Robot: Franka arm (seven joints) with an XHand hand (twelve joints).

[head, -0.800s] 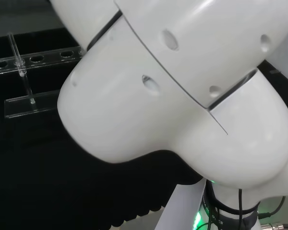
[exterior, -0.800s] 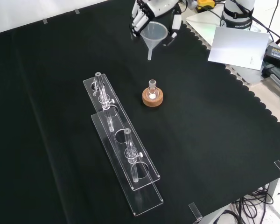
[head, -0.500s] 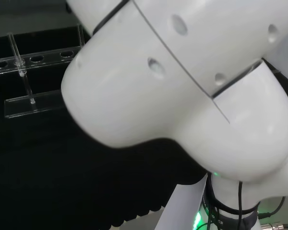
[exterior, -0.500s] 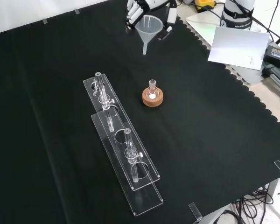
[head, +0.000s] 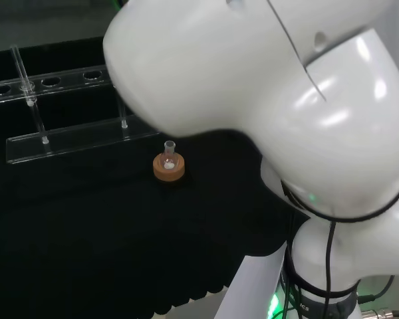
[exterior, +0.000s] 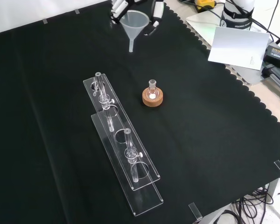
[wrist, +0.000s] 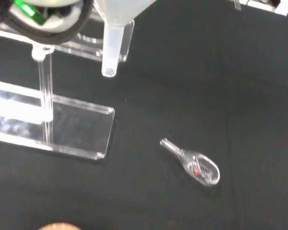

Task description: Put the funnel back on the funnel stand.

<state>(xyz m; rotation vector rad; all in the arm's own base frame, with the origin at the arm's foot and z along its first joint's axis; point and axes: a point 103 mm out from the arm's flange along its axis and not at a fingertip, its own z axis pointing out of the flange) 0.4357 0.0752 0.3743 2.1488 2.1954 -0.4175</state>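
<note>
While high over black cloth (exterior: 214, 140), translucent conical funnel (exterior: 132, 23), robot hand (exterior: 117, 6) fingers curled round its rim.

Even overhead light; bright glare on white arm link (head: 266, 86); wrist view soft, blurred.

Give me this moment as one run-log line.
hand: shut on funnel | funnel: lifted above the cloth, spout down | funnel stand: glass tubes in two holes, funnel not yet placed | flask: on cork ring, untouched

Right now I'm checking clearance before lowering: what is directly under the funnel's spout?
In the wrist view, bare black cloth lies under the funnel spout, with the clear stand beside it. The hand covers part of the funnel's rim.
</note>
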